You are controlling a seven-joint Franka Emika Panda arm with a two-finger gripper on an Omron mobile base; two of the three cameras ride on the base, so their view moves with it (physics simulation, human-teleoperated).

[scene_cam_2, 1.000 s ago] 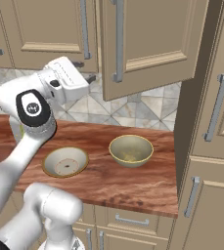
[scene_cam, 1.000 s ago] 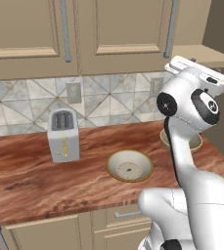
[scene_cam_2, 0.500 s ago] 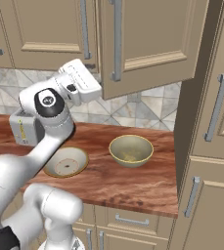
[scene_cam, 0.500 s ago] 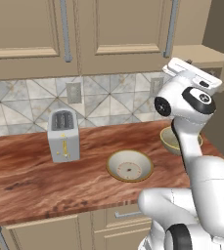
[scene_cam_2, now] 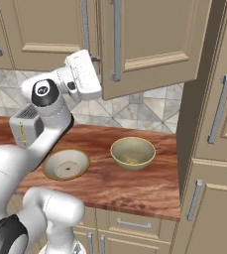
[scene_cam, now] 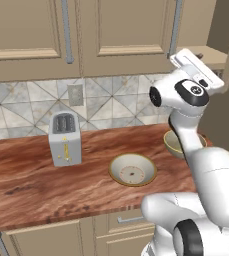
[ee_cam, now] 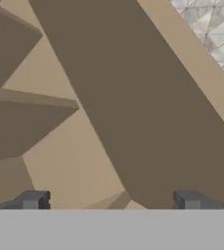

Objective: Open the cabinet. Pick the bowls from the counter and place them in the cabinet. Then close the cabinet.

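Observation:
The cabinet has its left door shut and its right door swung open toward me, baring a beige shelf. My gripper is open and holds nothing; it faces beige cabinet panels at close range. The white hand hovers at the cabinet's lower edge, beside the open door. On the counter lie both bowls. The shallow one is in front of the arm. The deep one sits further right, half hidden by the arm in the left base view.
A silver toaster stands on the counter left of the bowls, against the tiled backsplash. A tall cabinet column closes the counter's right end. Drawer fronts run below the counter edge.
The arm's upper joints have shifted slightly up and toward the cabinet opening. The jaws stayed open and both bowls lie where they were.

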